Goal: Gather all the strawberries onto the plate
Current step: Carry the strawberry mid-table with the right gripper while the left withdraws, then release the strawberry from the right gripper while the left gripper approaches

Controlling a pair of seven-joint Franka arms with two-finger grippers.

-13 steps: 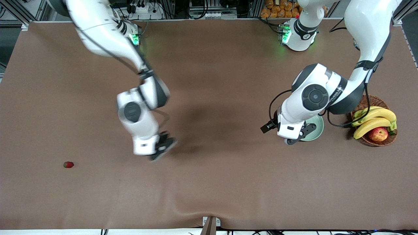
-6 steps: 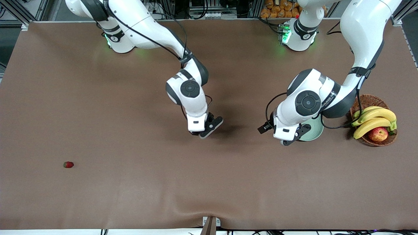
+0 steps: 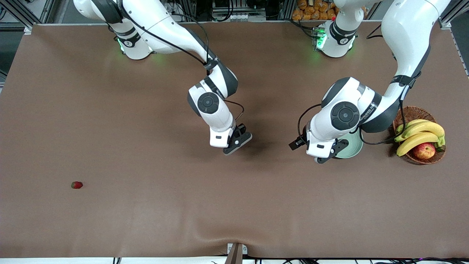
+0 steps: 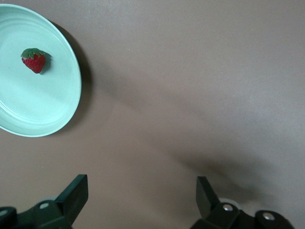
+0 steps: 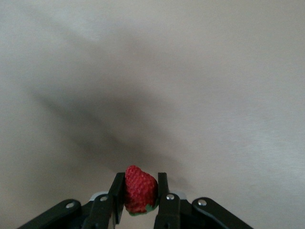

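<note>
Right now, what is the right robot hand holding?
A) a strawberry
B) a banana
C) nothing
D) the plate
A: the right wrist view shows the right gripper shut on a red strawberry pinched between its fingers, up over the bare brown table.

Matt brown cloth covers the surface [image 3: 256, 205]; the mint plate [image 4: 57, 109] looks smooth and glossy; the basket [image 3: 410, 113] is woven wicker.
</note>
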